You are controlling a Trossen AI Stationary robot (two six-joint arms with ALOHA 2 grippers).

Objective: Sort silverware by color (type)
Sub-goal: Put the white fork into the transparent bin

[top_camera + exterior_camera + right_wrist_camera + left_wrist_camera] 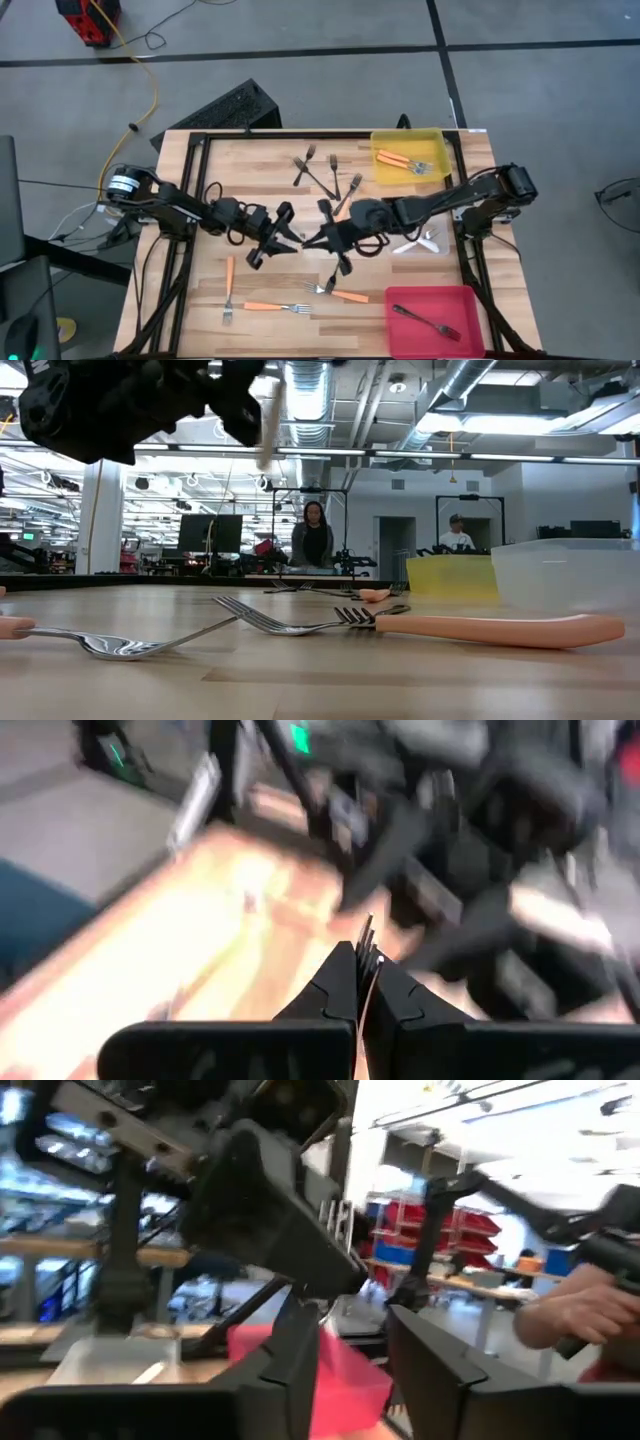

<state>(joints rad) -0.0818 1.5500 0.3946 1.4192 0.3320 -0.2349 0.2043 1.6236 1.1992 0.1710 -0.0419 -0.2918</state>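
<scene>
**Two pincers meet nose to nose over the middle of the tabletop**

Toward the front left of the wooden tabletop (200,170) lie two orange-handled forks (229,285), one pointing front to back, the other crosswise beside it. The left pincer (285,240) hangs above the tabletop's centre with its fingers (300,1350) parted, a clear gap between them and nothing in it. Just beside it, tip to tip, the right pincer (360,982) is clamped shut on a thin pale fork (368,955), whose slim end pokes out past the fingertips. A third orange-handled fork (340,293) lies near the front edge, below the pincers. Dark grey forks (318,172) are scattered near the back edge at centre. At the back right corner the yellow bin (440,140) holds orange-handled forks; a clear bin (420,242) sits at the right edge with pale forks, and the red bin (400,325) at the front right corner holds one dark fork (428,322).
</scene>
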